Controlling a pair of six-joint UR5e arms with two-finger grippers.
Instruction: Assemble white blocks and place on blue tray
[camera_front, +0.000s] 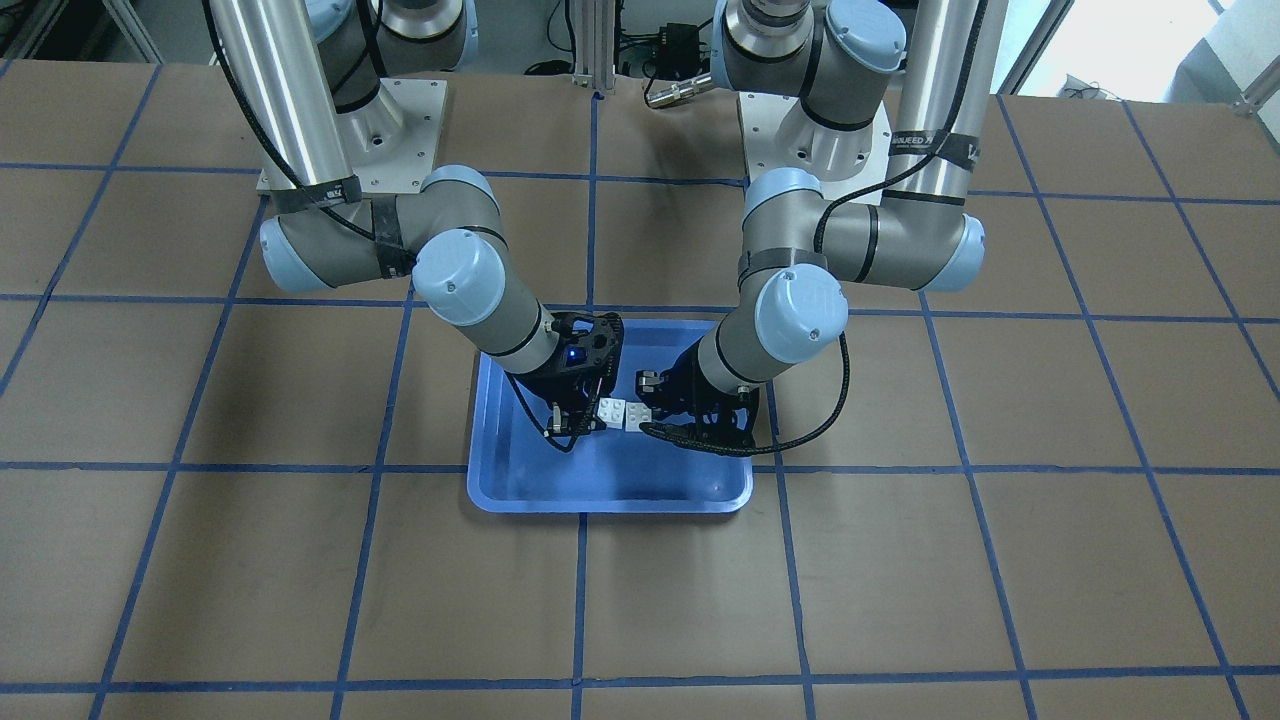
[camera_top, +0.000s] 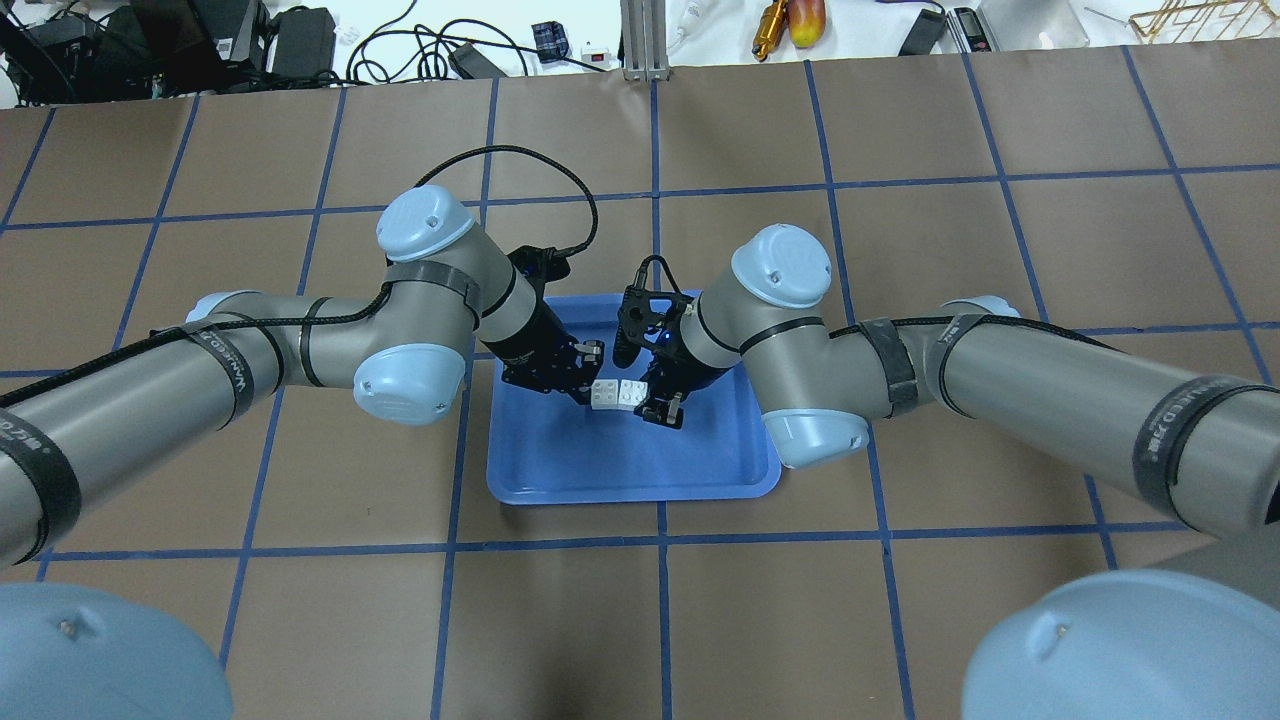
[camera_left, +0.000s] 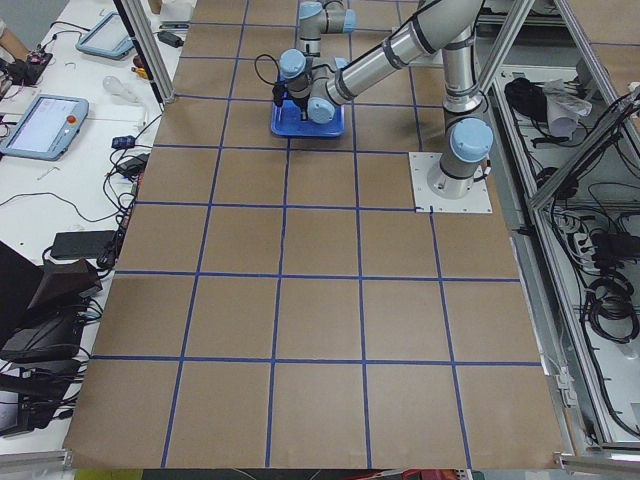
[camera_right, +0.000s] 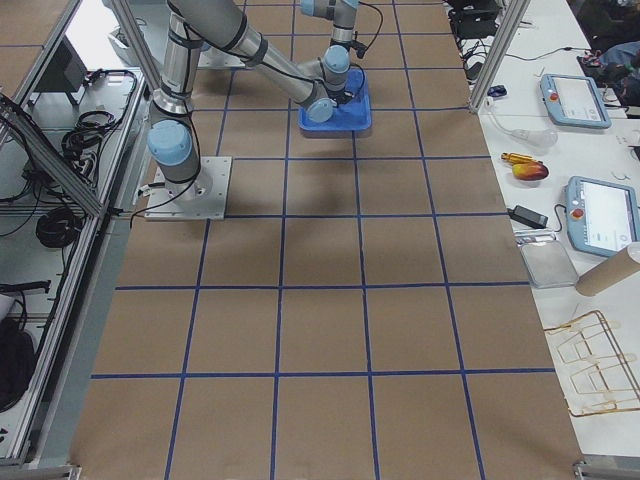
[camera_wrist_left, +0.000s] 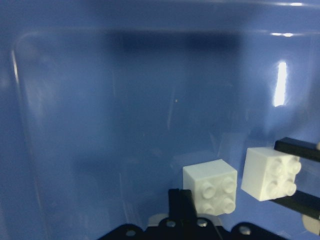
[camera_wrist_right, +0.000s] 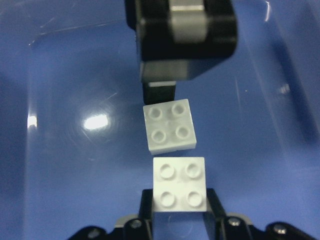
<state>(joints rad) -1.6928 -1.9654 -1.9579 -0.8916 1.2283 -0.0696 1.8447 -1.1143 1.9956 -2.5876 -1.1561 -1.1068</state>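
Barely apart, white blocks (camera_top: 606, 394), left gripper (camera_top: 594, 386), right gripper (camera_top: 646, 394), mid blue tray (camera_top: 620, 468)

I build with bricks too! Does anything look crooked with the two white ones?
A little. In the right wrist view, the far brick, beside the left gripper, sits slightly twisted against the near brick in the right gripper. A thin gap separates them over the blue tray. Nothing looks broken.

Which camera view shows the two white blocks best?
Right wrist-mounted: both white blocks sit central, studs facing the camera, narrow gap visible. Left wrist shows them obliquely; overhead and front-facing show them tiny; the side views cannot resolve them.
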